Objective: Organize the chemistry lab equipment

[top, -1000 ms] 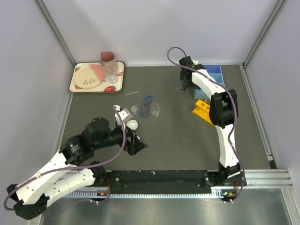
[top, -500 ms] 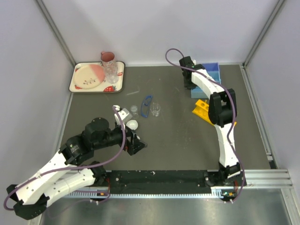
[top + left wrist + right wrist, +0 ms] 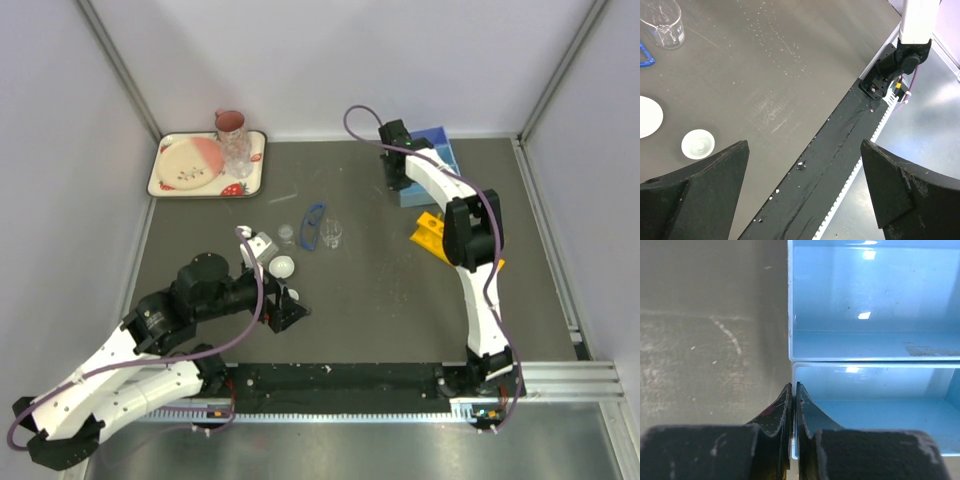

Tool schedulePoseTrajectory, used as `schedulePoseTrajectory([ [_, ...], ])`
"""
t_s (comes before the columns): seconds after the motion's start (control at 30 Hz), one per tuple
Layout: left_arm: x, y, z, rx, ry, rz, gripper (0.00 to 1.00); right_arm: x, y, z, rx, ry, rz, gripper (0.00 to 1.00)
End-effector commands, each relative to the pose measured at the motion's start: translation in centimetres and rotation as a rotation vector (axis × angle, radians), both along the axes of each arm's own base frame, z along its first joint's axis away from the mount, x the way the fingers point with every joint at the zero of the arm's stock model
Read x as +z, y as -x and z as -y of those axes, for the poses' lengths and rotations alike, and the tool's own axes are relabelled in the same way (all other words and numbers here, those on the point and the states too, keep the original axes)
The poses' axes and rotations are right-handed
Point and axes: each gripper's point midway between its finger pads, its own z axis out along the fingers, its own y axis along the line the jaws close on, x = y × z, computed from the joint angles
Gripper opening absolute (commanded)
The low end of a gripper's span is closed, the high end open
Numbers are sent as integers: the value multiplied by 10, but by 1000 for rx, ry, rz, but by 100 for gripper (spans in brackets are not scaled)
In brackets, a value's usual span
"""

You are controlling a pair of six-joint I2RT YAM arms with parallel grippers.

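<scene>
Toward the upper right of the top view sits one blue divided tray (image 3: 445,148) — the right gripper (image 3: 793,387) is clamped on one outer wall, its fingers pressed together over the thin rim, and two compartments show in the wrist view. Just below the tray in the frame lies one yellow holed tube rack (image 3: 428,236), partly behind the arm. At centre is one pair of blue-rimmed goggles (image 3: 314,225), with one small clear beaker (image 3: 332,233) just right of it. Lower left of those, two small white round dishes (image 3: 282,266) lie near the left gripper (image 3: 804,150) — spread wide, grasping nothing.
</scene>
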Motion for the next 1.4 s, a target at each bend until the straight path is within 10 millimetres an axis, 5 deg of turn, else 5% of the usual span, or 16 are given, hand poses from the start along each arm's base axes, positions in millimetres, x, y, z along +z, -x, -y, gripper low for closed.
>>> schedulePoseTrajectory([
  [0.0, 21, -7, -1, 36, 38, 40, 99, 17, 20, -59, 251, -76, -1, 0],
  [0.23, 19, -8, -1, 38, 32, 39, 99, 15, 67, -104, 502, -100, -66, 0],
  [0.67, 23, -6, -5, 50, 50, 51, 99, 12, 144, -142, 704, -147, -127, 0],
  [1.37, 12, -8, -7, 73, 24, 15, 99, 2, 232, -148, 761, -163, -158, 0],
])
